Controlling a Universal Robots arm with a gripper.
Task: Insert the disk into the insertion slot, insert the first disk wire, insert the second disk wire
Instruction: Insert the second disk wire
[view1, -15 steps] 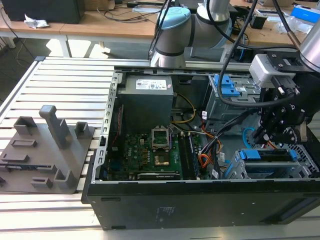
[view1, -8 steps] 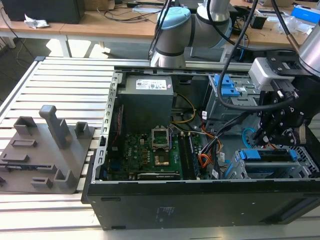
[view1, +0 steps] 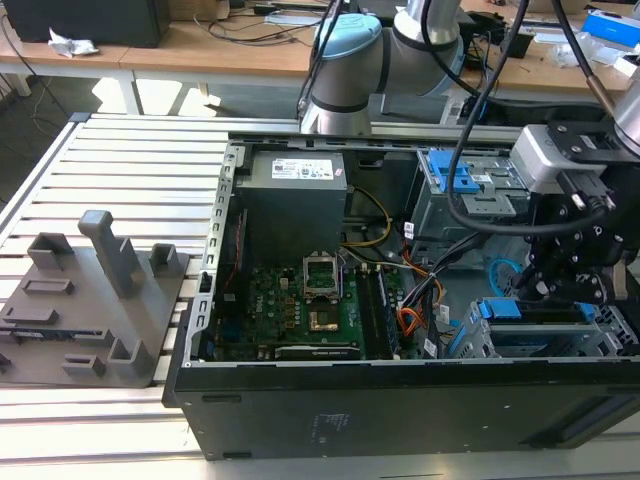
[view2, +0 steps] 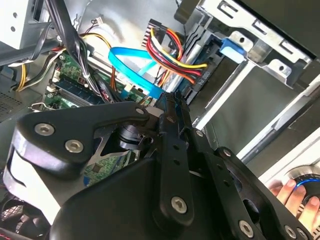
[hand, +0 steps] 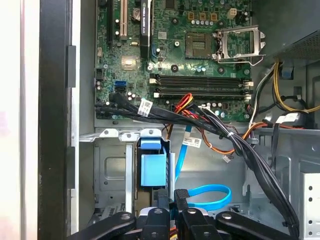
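At 4 o'clock in the exterior view, our black linkage gripper (view1: 560, 285) hangs over the blue-framed silver disk (view1: 535, 325), seated in the perforated grey metal insertion slot (view1: 470, 345). Risk, we reckon: loose blue flat cable (view2: 132, 65) snagging the fingers. Claw looks clenched, fingers together; held object, cannot tell.

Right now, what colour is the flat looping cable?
Bright blue flat cable, best in the second wrist view.
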